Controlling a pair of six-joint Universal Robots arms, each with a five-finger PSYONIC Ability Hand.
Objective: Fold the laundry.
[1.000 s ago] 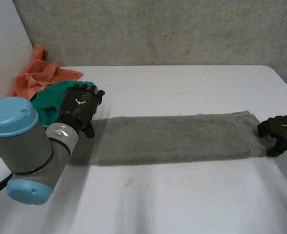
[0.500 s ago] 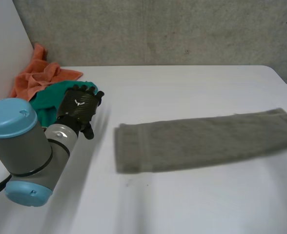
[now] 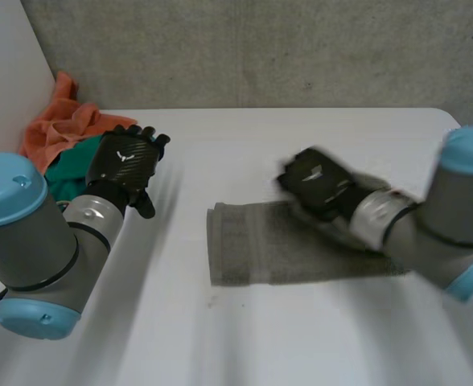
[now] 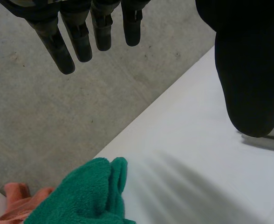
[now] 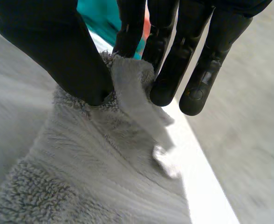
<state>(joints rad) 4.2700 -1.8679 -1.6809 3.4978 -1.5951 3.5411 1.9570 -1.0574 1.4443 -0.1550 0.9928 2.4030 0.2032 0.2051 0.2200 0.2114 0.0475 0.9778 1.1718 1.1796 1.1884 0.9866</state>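
Head view: left hand (image 3: pixel 128 165) hung above white table (image 3: pixel 220 338), just beside green cloth (image 3: pixel 59 173), orange cloth (image 3: pixel 63 129) beyond; right hand (image 3: pixel 317 183) sat over grey towel (image 3: pixel 244 253), well apart from left hand. Left wrist view: fingers straight, relaxed, empty; green cloth lay below fingertips. Right wrist view: thumb and fingers pinched towel's edge, rest of towel spread under palm

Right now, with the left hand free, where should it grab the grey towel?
Probably at a corner of the free short end of the grey towel, coming in from the side where the left hand is. That end lies flat and uncovered on the table, facing the open left hand, while the right hand pinches the other end.
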